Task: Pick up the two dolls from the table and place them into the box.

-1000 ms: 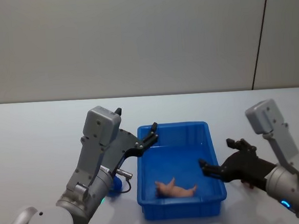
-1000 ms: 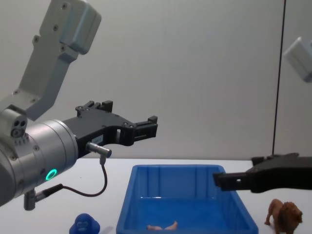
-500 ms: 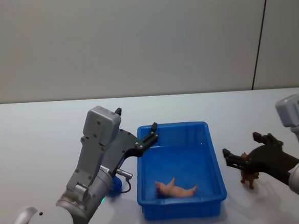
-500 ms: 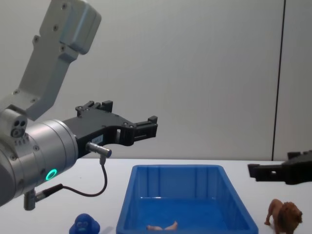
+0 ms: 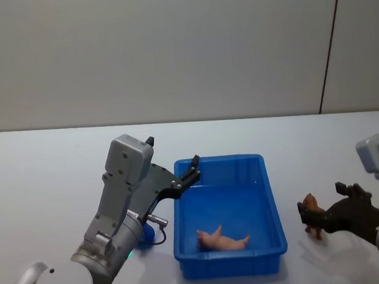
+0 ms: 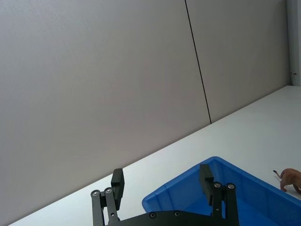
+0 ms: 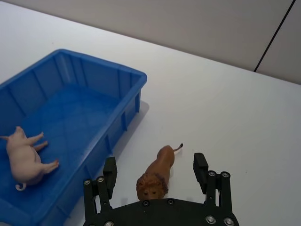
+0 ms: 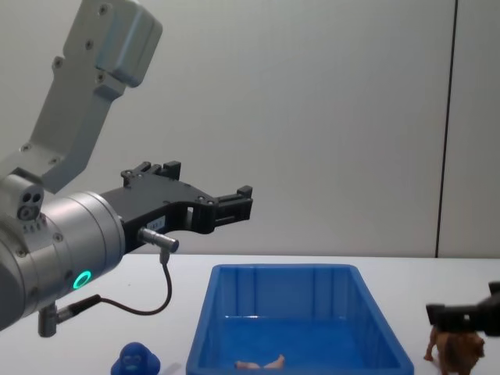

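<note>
Altogether three toys, one box and two hands are on show. The single blue box [image 5: 230, 261] sits on the pale bench [image 5: 43, 185], its long side running away from the robot.

One toy is inside it: a pale pink animal [image 5: 221, 240] lies on its side on the box floor, near the front wall, legs stretched out. The other two toys are on the bench, one on each side of the box. A rounded blue figure [image 8: 135, 361] sits to the left of the box, near its front left corner and partly hidden under the left arm in the head view. A brown lion [image 5: 311, 213] stands upright on its feet to the right of the box, just beside the right wall but apart from it, with bare bench showing between them.

The right hand [image 7: 154, 163] is still a little above the lion. Its two fingers stand apart, and the right wrist view shows a gap between each finger and the lion's body, so nothing is clamped. The lion's maned head faces the wrist and its tail points away.

The left hand [image 6: 161, 173] is held up in the air, well above the bench, over the rear left part of the box. Its two fingers are also spread apart and hold nothing; between them the left wrist view shows a corner of the box.
</note>
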Controlling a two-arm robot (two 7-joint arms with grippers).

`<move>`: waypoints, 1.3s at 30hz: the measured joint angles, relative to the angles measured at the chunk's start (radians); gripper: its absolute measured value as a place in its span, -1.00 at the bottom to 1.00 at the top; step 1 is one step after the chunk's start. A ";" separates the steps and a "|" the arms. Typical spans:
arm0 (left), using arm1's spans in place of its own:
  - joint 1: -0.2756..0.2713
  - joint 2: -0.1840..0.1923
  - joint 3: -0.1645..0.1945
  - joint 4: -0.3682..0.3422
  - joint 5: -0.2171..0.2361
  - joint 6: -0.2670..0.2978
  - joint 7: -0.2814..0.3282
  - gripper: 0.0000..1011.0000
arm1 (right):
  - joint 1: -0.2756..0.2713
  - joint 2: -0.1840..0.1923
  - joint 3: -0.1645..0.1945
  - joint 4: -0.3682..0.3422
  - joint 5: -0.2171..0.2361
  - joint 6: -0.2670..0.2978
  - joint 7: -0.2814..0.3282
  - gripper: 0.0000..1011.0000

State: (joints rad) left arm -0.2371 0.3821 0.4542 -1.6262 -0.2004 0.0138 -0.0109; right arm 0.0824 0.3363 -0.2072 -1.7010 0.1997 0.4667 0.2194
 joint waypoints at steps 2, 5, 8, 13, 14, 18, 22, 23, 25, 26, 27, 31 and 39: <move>0.000 0.000 0.000 0.000 0.000 0.000 0.000 0.98 | -0.001 -0.001 -0.003 0.011 -0.007 0.001 0.001 0.98; 0.000 0.000 0.000 0.000 0.000 0.000 0.000 0.98 | -0.001 -0.004 -0.009 0.024 -0.018 0.003 0.002 0.98; 0.000 0.000 0.000 0.000 0.000 0.000 0.000 0.98 | -0.001 -0.009 -0.014 0.038 -0.028 0.005 0.003 0.98; 0.000 0.000 0.000 0.000 0.000 0.000 0.000 0.98 | 0.001 -0.017 -0.024 0.059 -0.044 0.008 0.003 0.98; 0.000 0.000 0.000 0.000 0.000 0.000 0.000 0.98 | 0.001 -0.018 -0.025 0.062 -0.046 0.008 0.003 0.98; 0.000 0.000 0.000 0.000 0.000 0.000 0.000 0.98 | 0.003 -0.025 -0.032 0.076 -0.057 0.009 0.001 0.83; 0.000 0.000 0.000 0.000 0.000 0.000 0.000 0.98 | 0.006 -0.032 -0.037 0.090 -0.064 0.009 -0.006 0.61; 0.000 0.000 0.000 0.000 0.000 0.000 0.000 0.98 | 0.007 -0.034 -0.038 0.094 -0.065 0.009 -0.010 0.50; 0.000 0.000 0.000 0.000 0.000 0.000 0.000 0.98 | 0.007 -0.036 -0.038 0.097 -0.065 0.008 -0.014 0.44; 0.000 0.000 0.000 0.000 0.000 0.000 0.000 0.98 | 0.008 -0.037 -0.039 0.098 -0.065 0.007 -0.017 0.35; 0.000 0.000 0.000 0.000 0.000 0.000 0.000 0.98 | 0.008 -0.039 -0.039 0.099 -0.065 0.004 -0.022 0.27; 0.000 0.000 0.000 0.000 0.000 0.000 0.000 0.98 | 0.008 -0.042 -0.037 0.100 -0.061 -0.007 -0.036 0.05; 0.000 0.000 0.000 0.000 0.000 0.000 0.000 0.98 | 0.005 -0.045 -0.028 0.084 -0.041 -0.042 -0.068 -0.17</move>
State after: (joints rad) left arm -0.2371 0.3821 0.4542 -1.6262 -0.2004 0.0139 -0.0109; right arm 0.0870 0.2911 -0.2355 -1.6170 0.1590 0.4248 0.1515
